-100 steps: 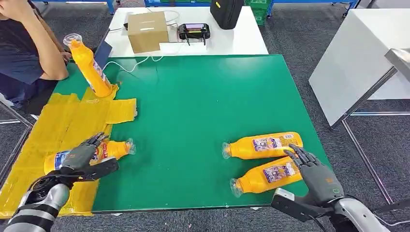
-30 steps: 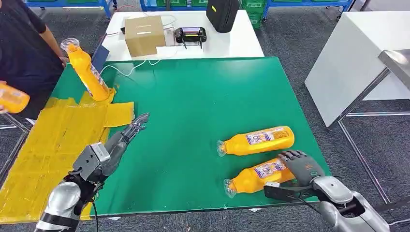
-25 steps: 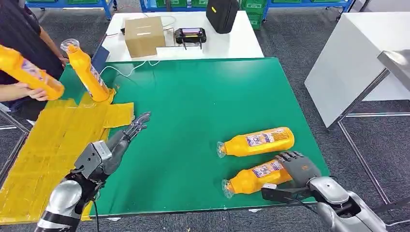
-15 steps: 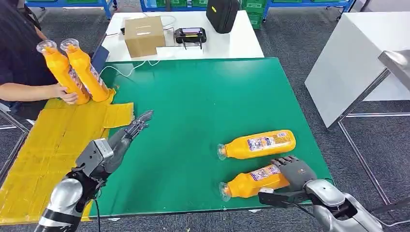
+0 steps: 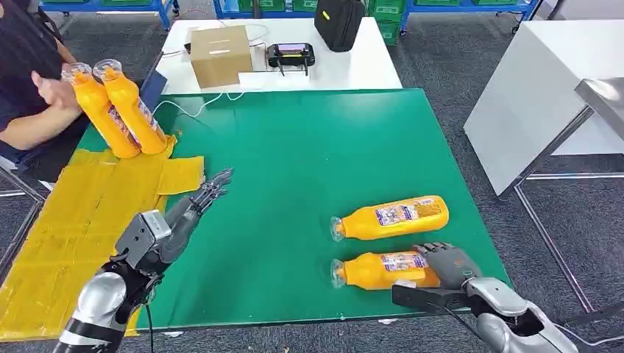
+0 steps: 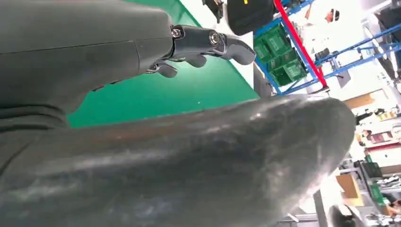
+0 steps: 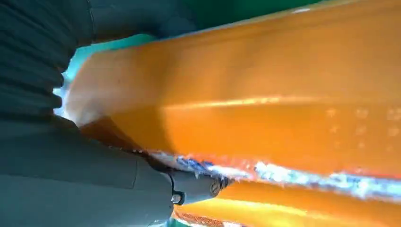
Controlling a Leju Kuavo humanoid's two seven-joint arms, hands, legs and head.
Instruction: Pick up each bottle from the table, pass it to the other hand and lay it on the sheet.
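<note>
**Third bottle in the right hand's grasp, two already at the sheet**

The right hand [image 5: 450, 263] is wrapped around the base end of the near bottle [image 5: 379, 270], which lies on its side on the green bench [image 5: 309, 154] near the front edge; in the right wrist view its fingers [image 7: 196, 187] press against the orange body. Whether the bottle has left the surface I cannot tell. A second lying bottle [image 5: 390, 218] rests just beyond it, apart and untouched.

The left hand [image 5: 193, 206] holds nothing, fingers stretched out over the bench beside the yellow sheet [image 5: 81, 213], seemingly ready to receive.

Two standing bottles [image 5: 118, 110] lean together at the sheet's far corner, next to a person [image 5: 29, 95].

Judging by this, roughly half the work remains: lift, hand over and lay down the held bottle, then repeat for the last one.
</note>
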